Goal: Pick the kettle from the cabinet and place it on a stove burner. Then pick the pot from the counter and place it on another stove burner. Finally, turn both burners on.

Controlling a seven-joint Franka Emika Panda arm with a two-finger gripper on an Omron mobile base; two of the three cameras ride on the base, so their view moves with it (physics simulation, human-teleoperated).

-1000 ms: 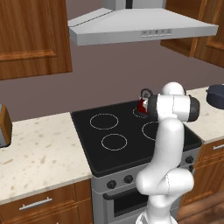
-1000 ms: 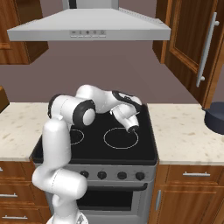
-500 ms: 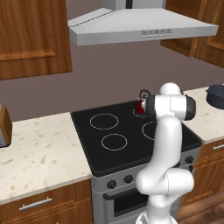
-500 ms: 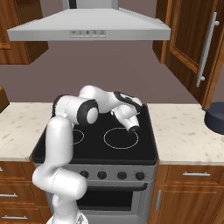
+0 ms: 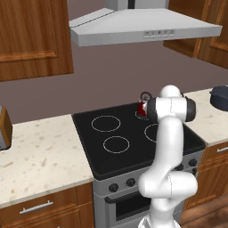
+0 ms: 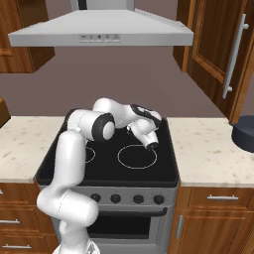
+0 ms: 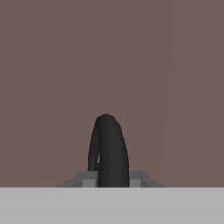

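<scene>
A: Room first. Brown wall, steel range hood [image 5: 147, 24] over a black glass cooktop [image 5: 129, 156], beige speckled counter [image 5: 40, 156] either side, a wood wall cabinet [image 6: 218, 49] with a long bar handle at the right.

B: And the task's things?

A: Pot [image 6: 244, 134] sits at the counter's right edge, well apart from the arm. Kettle [image 5: 143, 107] is at the cooktop's back right corner, red body mostly hidden behind the arm, over or on the small rear burner [image 5: 141, 115]; I cannot tell whether it touches the glass.

B: The gripper?

A: Gripper [image 7: 111, 177] is clenched on the kettle's black arched handle; the hand view has that arch rising between the fingertips against the wall.

B: Risks?

A: Judging only: if the jaws release while the kettle is off the glass or off-centre on the circle, it could tip or land outside the ring. The handle is round, so the kettle may swing in the grip. The back wall is near; a careless retreat could drag the handle.
</scene>
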